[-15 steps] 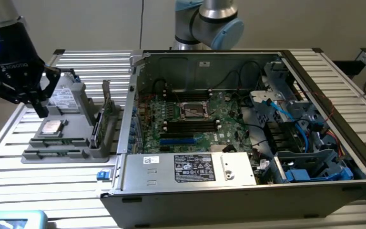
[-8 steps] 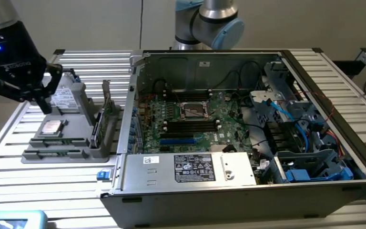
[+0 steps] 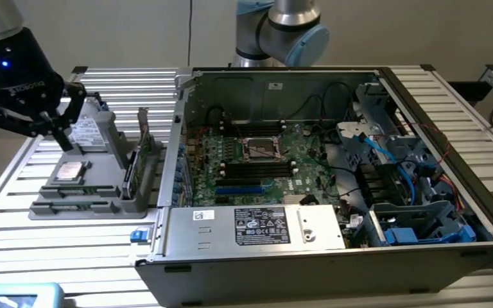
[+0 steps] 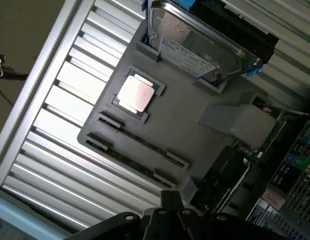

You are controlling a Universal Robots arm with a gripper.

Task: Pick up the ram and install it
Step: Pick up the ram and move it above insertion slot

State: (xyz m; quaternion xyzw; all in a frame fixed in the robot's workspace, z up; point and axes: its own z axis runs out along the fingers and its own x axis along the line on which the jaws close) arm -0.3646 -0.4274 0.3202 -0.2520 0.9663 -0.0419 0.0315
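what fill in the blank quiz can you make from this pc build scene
The gripper hangs above the grey holder with its fingers ___.
The holder sits to the exterior view's ___ of the computer case.
Between the hard drive and the ram lies a square silver ___.
Missing words: shut; left; processor.

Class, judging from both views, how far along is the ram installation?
Done: nothing yet; the ram sits in the grey holder beside the case. In hand: the tool hangs shut above the holder, gripping nothing visible. Left: pick-up and installation; the motherboard slots look empty.
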